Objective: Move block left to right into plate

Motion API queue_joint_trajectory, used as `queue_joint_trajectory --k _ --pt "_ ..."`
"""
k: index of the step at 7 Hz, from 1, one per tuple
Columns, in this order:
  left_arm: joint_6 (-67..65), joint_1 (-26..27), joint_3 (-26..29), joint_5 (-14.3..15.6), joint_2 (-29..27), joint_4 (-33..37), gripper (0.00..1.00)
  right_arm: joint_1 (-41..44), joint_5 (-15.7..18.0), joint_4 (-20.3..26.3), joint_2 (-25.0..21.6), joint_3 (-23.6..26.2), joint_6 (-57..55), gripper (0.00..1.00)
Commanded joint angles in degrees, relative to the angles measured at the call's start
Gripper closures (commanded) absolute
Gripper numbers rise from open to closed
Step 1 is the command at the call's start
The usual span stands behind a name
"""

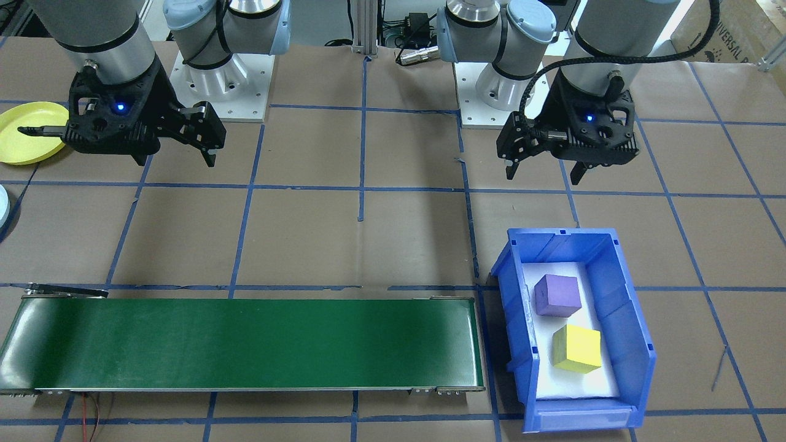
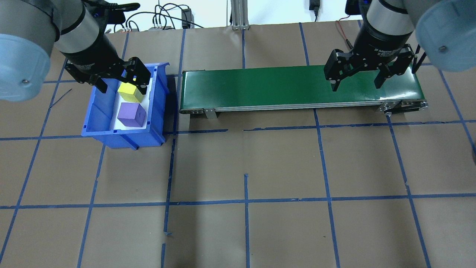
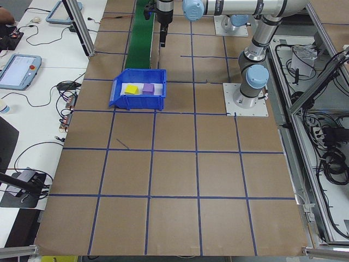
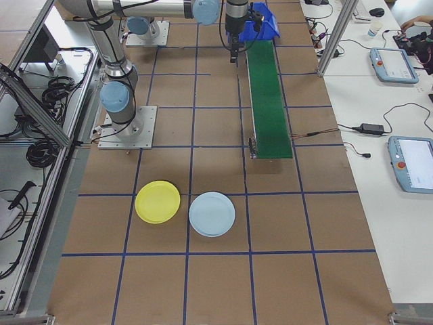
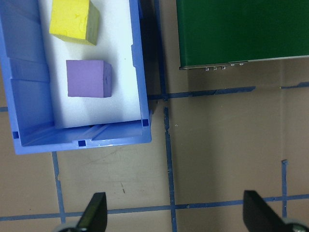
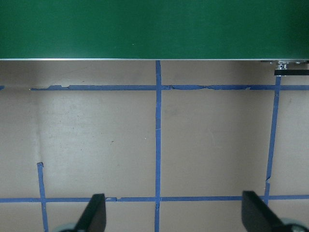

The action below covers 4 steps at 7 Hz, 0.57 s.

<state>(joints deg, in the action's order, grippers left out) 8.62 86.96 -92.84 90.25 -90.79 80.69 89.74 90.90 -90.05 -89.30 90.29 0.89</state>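
Blocks, one purple [image 1: 557, 295] and one yellow [image 1: 575, 348], sit side by side but apart on the white liner of a blue bin [image 1: 638, 344] at the left end of the table [image 2: 245, 163], neither yet lifted. From my remote station I see the left claw [image 1: 545, 166] hanging with its jaws spread and empty, short of the bin on the robot's side. The right claw [image 2: 356, 80] hovers near the far end of the green conveyor belt [image 1: 245, 344], jaws likewise wide and holding nothing.

Both blocks look like matte foam cubes, so I judge them light, a little soft, and grippy rather than slick; a firm squeeze may dent them. I would take one across two opposite flat faces, coming straight down. The purple block sits fairly square to the bin walls, while the yellow one is turned at an angle, so the wrist would need to rotate to match it. The bin walls leave limited room for the fingers.

A yellow plate [image 4: 157, 202] and a pale blue plate [image 4: 212, 213] wait just beside each other on the robot's right, well apart from the bin.
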Motion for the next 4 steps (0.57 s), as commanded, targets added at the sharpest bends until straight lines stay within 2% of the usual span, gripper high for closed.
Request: queue_joint_trajectory --k 1,4 --pt "3.94 -4.07 -0.58 -0.34 -4.03 -5.71 0.0 0.0 -0.02 -0.13 0.0 0.06 0.08 0.0" --pt "3.43 -7.23 -0.59 -0.16 -8.94 -6.06 0.0 0.0 -0.02 -0.39 0.0 1.11 0.35 0.0"
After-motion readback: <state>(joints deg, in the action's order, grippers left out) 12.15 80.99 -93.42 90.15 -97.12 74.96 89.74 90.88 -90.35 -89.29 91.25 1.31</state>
